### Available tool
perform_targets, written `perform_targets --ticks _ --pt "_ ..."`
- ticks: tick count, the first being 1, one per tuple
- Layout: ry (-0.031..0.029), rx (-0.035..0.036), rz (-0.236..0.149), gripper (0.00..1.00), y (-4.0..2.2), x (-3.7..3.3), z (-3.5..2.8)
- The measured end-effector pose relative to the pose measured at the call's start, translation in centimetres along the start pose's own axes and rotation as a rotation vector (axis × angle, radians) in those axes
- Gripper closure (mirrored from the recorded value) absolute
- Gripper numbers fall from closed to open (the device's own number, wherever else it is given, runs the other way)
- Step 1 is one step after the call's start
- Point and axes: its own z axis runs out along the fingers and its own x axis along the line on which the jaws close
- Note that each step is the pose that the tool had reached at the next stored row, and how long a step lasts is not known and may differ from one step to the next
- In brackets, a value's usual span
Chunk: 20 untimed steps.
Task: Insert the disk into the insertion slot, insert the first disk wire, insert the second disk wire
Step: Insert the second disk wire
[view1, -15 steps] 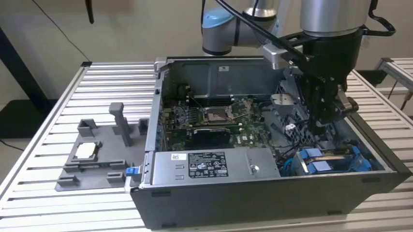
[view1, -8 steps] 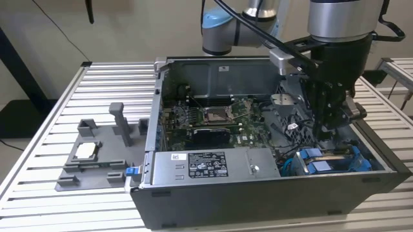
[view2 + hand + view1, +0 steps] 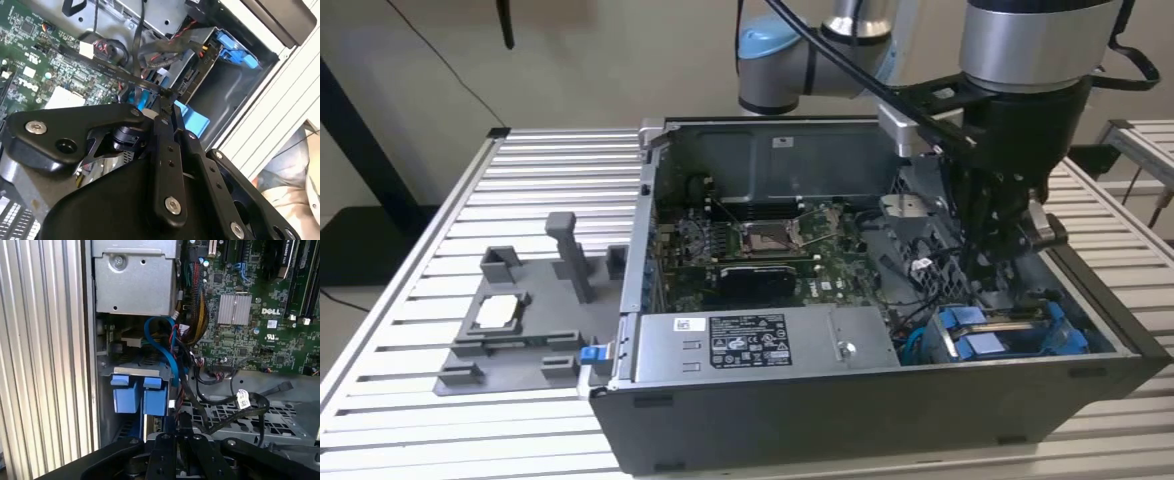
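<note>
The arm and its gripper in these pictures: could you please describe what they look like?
The arm is made of silver-grey metal tubes with a light blue cap on one joint, and black cables run loosely along it. The gripper is matt black: flat, bar-shaped links with rounded ends, joined by silver screws and pivot pins, as both wrist views show.

Loose cables [image 3: 200, 385] beside the insertion slot [image 3: 135, 370]

The arm [image 3: 1021, 45] reaches straight down from above, its silver wrist section upright over the black gripper [image 3: 987, 268]. In the second wrist view the gripper's black linkage bars [image 3: 167, 165] converge to a point (fingers drawn close together, pinched on a thin black cable).
</note>
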Motion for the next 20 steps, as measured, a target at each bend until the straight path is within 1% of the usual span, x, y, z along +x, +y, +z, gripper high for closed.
perform_targets --ticks 2,5,7,8,10,12,15,18,20 --pt "-0.0022 -0.0196 -0.001 0.84 -0.1 0.17 0.03" --pt "-0.0057 -0.0525 -0.003 0.84 -0.35 0.46 0.12" --pt "-0.0084 -0.0712 -0.004 0.84 -0.58 0.64 0.19" --pt "-0.0098 -0.0784 -0.005 0.84 -0.74 0.74 0.23" --pt "-0.0115 -0.0858 -0.005 0.84 -1.14 0.92 0.34" --pt "-0.0133 -0.0886 -0.005 0.84 -1.57 1.14 0.48" --pt "-0.0197 -0.0893 -0.004 0.84 -1.95 1.42 0.71" --pt "-0.0257 -0.0891 -0.002 0.84 -2.11 1.62 0.94" --pt "-0.0281 -0.0893 0.0 0.84 -2.2 1.77 1.05"
